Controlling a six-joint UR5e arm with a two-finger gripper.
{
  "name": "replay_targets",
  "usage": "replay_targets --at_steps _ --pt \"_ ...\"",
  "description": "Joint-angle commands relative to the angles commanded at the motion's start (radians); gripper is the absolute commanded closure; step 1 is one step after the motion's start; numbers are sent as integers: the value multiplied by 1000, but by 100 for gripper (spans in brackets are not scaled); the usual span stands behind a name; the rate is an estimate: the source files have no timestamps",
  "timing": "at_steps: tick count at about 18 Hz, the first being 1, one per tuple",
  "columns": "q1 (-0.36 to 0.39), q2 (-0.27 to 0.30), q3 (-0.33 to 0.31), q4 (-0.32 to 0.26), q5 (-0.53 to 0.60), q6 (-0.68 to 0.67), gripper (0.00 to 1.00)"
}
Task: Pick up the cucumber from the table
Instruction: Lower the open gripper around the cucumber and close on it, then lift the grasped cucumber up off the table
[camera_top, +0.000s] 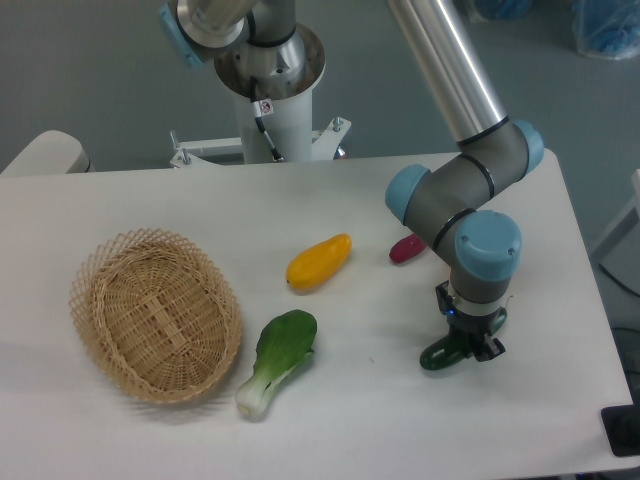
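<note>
A: Since the wrist blocks most of the view, where is the cucumber (437, 354)?

B: Low on the right side of the table (360, 420), directly under the gripper (470, 345). Its dark green, glossy left end and its right end poke out past the fingers; the rest is hidden beneath the tool.

A: Are the fingers around it?

B: They come straight down over it, and the black fingertips sit right against its body. It looks as though they have pinched it, but from this angle I cannot tell whether the jaws are clenched on it or only straddling it.

A: Is it off the surface?

B: I judge not yet. The left end seems to rest on the white top, with a small shadow tight beneath it.

A: Why a vertical approach?

B: Probably because the cucumber lies flat, so a top-down grip across its narrow width is the sure way to hold it.

A: Anything nearby to worry about?

B: Not much. A dark red vegetable (406, 249) lies behind the arm's elbow, well apart. The yellow fruit (319, 262) sits toward the middle, the bok choy (278, 360) below it, and the wicker basket (155, 312) at the far left. All are away from a straight lift.
</note>
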Motion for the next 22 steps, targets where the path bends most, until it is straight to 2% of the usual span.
replay_targets --at_steps 3,8,12,14,17,22 --pt "-9 5 58 -68 0 -43 100" --pt "-40 8 130 -123 0 -89 100" --pt "-55 3 241 -265 -12 -140 100" --pt "-80 -1 285 -316 -15 -205 100" --pt "-104 0 308 -332 -46 -299 100" --pt "-120 5 310 -333 -55 -305 100"
